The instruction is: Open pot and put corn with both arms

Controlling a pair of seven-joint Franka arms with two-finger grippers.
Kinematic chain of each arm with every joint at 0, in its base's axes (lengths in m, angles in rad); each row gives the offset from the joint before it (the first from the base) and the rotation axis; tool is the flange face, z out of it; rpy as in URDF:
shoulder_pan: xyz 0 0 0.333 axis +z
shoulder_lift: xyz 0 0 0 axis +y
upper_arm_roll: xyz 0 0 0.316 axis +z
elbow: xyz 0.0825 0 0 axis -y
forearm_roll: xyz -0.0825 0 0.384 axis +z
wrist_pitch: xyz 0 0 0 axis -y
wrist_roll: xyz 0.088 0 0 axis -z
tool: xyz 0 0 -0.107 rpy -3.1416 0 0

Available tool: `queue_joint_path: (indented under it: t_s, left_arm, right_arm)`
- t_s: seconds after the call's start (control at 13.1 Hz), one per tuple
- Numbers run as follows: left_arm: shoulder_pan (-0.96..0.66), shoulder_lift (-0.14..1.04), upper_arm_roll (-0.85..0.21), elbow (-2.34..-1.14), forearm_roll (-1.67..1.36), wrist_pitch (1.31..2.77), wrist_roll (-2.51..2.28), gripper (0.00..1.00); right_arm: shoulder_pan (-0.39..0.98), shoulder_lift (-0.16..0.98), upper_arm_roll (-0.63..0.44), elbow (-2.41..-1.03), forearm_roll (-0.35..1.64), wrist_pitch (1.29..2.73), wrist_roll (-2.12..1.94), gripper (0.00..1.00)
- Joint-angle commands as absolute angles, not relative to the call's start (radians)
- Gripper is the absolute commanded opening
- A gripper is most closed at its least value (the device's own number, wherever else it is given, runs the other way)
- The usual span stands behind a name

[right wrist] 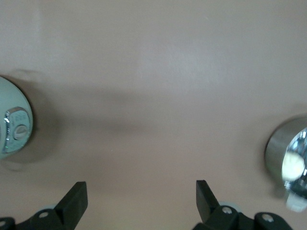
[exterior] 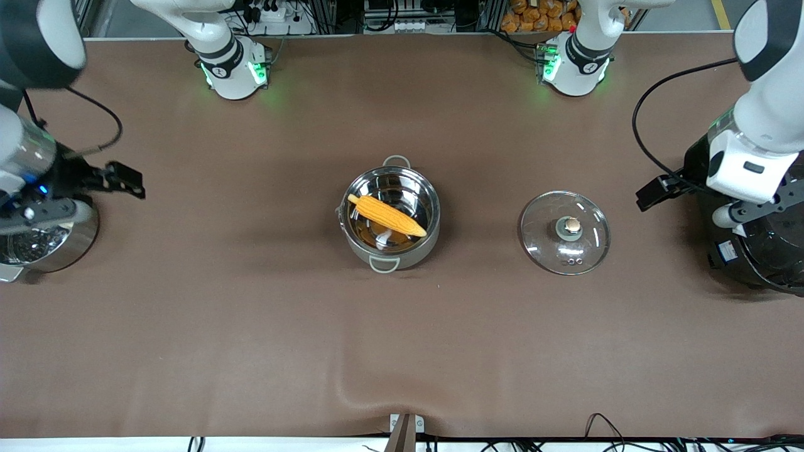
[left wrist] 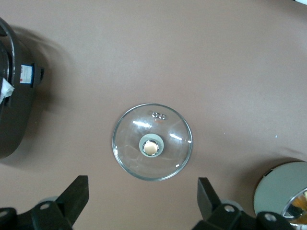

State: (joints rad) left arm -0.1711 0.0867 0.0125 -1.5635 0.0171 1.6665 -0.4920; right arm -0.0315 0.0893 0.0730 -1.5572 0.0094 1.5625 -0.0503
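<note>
The steel pot [exterior: 389, 216] stands open at the middle of the table. The yellow-orange corn [exterior: 387, 215] lies slanted inside it. The glass lid [exterior: 565, 232] with its copper-coloured knob lies flat on the table beside the pot, toward the left arm's end; it also shows in the left wrist view [left wrist: 152, 142]. My left gripper [exterior: 754, 210] [left wrist: 142, 199] is open and empty, high over the table near the lid and the rice cooker. My right gripper [exterior: 44, 213] [right wrist: 141, 199] is open and empty, high over bare table by the steamer pot.
A large black rice cooker [exterior: 754, 251] [left wrist: 14, 110] stands at the left arm's end. A steel steamer pot [exterior: 44, 242] [right wrist: 288, 163] with a white bun stands at the right arm's end. The brown table cover has a fold [exterior: 377, 389] near the front edge.
</note>
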Motion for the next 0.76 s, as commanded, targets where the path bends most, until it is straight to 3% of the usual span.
queue_joint_path:
  t_s: [0.0, 0.69]
  left_arm:
    - [-0.164, 0.084, 0.011, -1.516, 0.038, 1.591, -0.477, 1.0]
    - [-0.149, 0.023, 0.0, -1.517, 0.025, 1.583, -0.252, 1.0]
  right_arm:
    - [-0.063, 0.037, 0.083, -1.6, 0.04, 1.534, 0.038, 1.0]
    - [-0.002, -0.048, 0.02, -1.601, 0.029, 1.497, 0.026, 1.0]
